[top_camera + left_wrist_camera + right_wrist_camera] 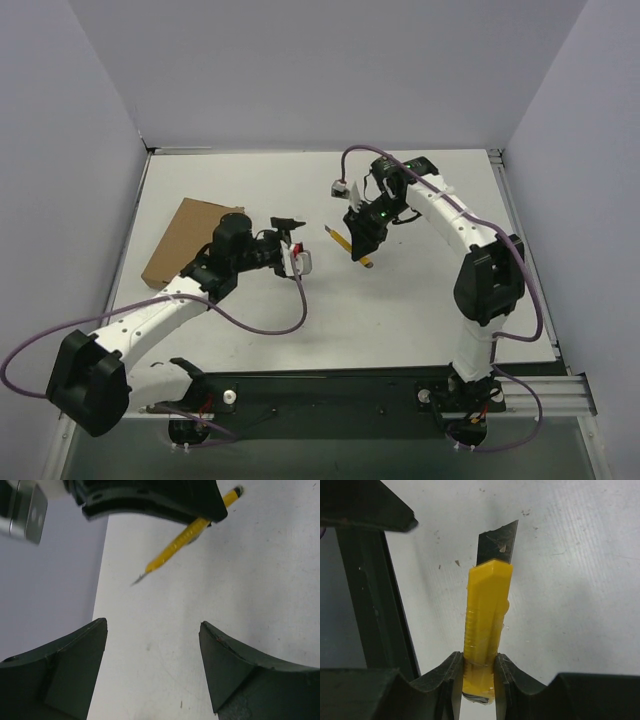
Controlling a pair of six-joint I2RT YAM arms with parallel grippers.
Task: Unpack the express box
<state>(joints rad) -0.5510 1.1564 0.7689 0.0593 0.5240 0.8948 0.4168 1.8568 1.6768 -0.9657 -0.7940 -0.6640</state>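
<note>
We see a white table point(400, 300) walled in pale grey. The box point(185, 245) lies flat at the table's left side, and the left arm reaches past its near corner. The left gripper point(291, 221) hangs beyond the box with its fingers point(75, 650) wide apart. The right arm bends down mid-table, and the right gripper point(360, 245) is clamped on a yellow knife point(335, 236). Both wrist views show us the knife's bared blade point(497, 542).

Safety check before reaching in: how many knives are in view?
1: the yellow utility knife, blade extended, clamped in the right gripper. Another could lie hidden from these views.
</note>
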